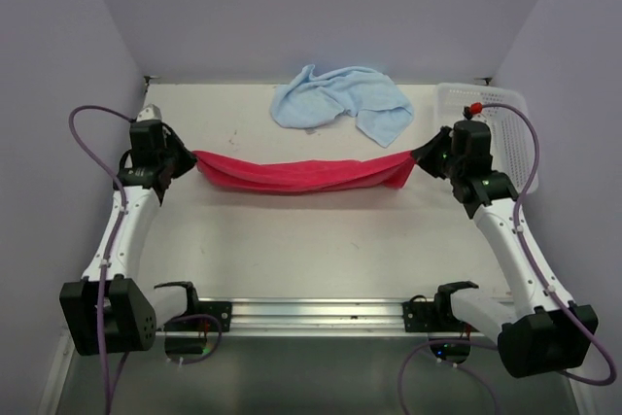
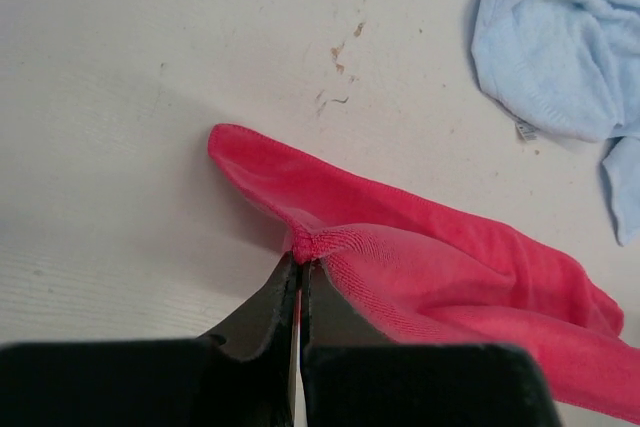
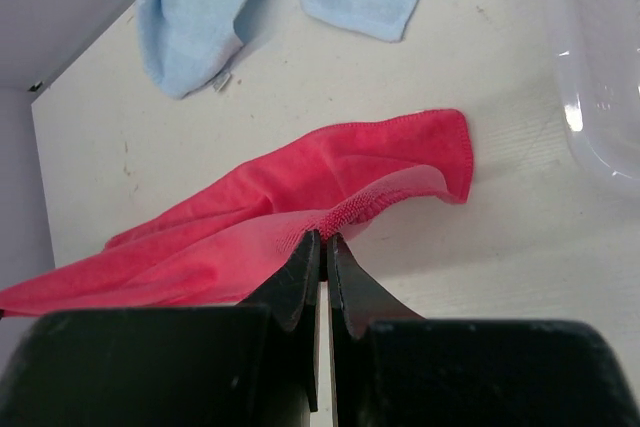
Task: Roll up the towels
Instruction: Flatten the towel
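Across the middle of the worktop (image 1: 292, 240), the red-pink towel (image 1: 301, 174) hangs in a shallow sag between the two arms, bunched lengthwise into a band running left to right. The left gripper (image 1: 183, 162) has its jaws pressed together on the towel's left end; the right gripper (image 1: 424, 156) pinches the right end likewise. Whether the sagging middle touches the surface cannot be told. The light blue towel (image 1: 340, 104) lies crumpled near the far edge, just beyond the red one, ungripped.

Handling assessment: terry cloth, light, soft, without stiffness; it droops wherever unsupported. Not fragile, and the pile should give the jaws fair purchase. For rolling, hold is best taken at corners or along a hemmed edge, so the cloth can first be spread flat; a pinch on gathered fabric, as present, leaves it bunched.

View comparison: only the overhead view shows the full span, the sag and both arms together. The left wrist view shows the pinch falling on a small puckered fold set back from the end corner, which is loose beyond the jaw tips. The right wrist view shows a similar gathered pinch, the hemmed corner free beside it, and the wall of the white basket (image 3: 600, 67) at the far right corner.
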### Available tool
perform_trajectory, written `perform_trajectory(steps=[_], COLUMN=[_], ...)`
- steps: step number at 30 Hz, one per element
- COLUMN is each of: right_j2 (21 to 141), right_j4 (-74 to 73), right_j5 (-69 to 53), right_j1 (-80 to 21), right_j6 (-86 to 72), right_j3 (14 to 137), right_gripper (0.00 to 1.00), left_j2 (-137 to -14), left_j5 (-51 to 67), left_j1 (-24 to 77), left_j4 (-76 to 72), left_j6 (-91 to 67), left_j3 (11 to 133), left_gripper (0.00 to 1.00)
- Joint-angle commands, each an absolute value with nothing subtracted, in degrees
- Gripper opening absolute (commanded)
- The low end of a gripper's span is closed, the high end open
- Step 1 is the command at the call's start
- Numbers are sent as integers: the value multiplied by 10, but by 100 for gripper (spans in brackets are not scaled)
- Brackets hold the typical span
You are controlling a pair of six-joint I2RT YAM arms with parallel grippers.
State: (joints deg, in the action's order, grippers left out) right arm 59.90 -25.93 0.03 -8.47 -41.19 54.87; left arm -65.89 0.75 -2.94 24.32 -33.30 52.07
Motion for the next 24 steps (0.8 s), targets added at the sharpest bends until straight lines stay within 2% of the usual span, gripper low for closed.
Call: perform_trajectory(steps=[1, 6, 17, 24], right_j2=[612, 622, 618, 626], right_j4=[-245, -239, -224, -214], right_j5=[-19, -34, -47, -42], right_j1=[-76, -75, -74, -74], right_j6=[-421, -432, -420, -417], right_j3=[585, 573, 499, 481], right_gripper=[0, 0, 0, 0], left_j2=[-674, -743, -787, -829], left_j5=[124, 205, 265, 237], left_j1=[-70, -88, -88, -64], left_j4=[232, 221, 163, 163], left_j6=[-318, -293, -275, -270], left_j3=[559, 559, 478, 501], left_gripper=[0, 0, 0, 0])
